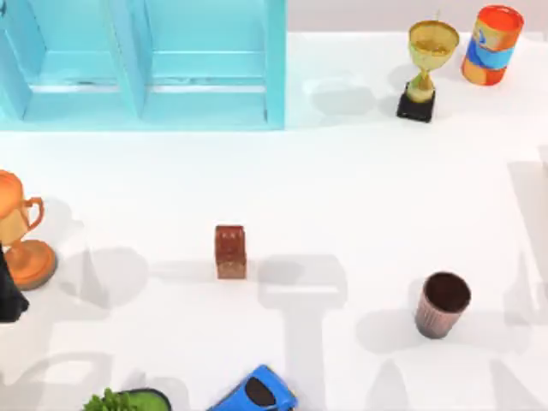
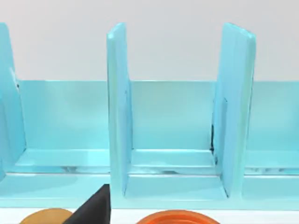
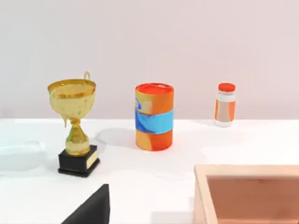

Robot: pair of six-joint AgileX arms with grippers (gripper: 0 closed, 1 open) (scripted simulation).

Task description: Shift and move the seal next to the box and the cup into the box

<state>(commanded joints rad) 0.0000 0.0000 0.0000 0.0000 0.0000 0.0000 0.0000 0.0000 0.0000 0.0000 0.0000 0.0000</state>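
Mottled stony seal (image 1: 230, 252); cup (image 1: 442, 305) seemingly ribbed.

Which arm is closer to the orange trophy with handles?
Left. The left gripper sits right beside the orange trophy at the top view's left edge; the right gripper is by the wooden box, facing the gold trophy.

Teal divided shelf (image 1: 145, 64) at back left of the white table (image 1: 360, 188); gold trophy (image 1: 425, 64) on black base and orange-blue can (image 1: 491, 44) at back right, close together. Orange trophy (image 1: 21, 231) at left edge, blue toy car (image 1: 257, 394) and green plant (image 1: 120, 400) at front edge. Right wrist view: small orange-capped bottle (image 3: 225, 104) beyond the can.
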